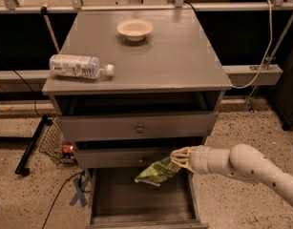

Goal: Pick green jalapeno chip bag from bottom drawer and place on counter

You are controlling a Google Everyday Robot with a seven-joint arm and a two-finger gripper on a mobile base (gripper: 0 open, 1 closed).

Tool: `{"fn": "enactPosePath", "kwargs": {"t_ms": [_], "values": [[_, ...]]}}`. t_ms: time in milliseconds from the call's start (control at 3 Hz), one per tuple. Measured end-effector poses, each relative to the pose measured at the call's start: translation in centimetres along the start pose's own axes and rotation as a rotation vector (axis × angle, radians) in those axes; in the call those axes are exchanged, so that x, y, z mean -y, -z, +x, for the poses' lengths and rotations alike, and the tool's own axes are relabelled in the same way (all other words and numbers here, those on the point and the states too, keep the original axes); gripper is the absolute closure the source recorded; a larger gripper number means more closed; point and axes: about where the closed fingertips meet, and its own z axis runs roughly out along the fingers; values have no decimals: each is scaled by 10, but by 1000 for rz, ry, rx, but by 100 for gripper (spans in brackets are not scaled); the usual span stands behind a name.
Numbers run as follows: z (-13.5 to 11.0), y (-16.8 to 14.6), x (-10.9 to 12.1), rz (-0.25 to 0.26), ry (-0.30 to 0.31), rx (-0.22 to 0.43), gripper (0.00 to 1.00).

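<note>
Camera view has my gripper low down in front of the cabinet, just over the open bottom drawer, with the arm running off to the right of the shot. The fingers are pinched onto the right end of the bag, so it's holding that. The rest of the bag droops down and to the left of the gripper. It looks like it's off the drawer floor, but I can't swear to it. The middle drawer front sits right behind the gripper, and the top drawer is a bit above that, pulled partly out. The counter is well above the gripper. Up there a water bottle lies on its side, way up and to the left near the counter's left edge. A small bowl sits farther back, up and a bit left of the gripper.
</note>
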Motion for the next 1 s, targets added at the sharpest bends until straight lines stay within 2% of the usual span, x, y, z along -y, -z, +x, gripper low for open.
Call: {"fn": "enactPosePath", "kwargs": {"t_ms": [333,667,1000], "values": [[-25,31,28,58,98,-74,100],[-30,39,37,76,124,-80,100],[-45,61,64,129,200,-98,100]]}}
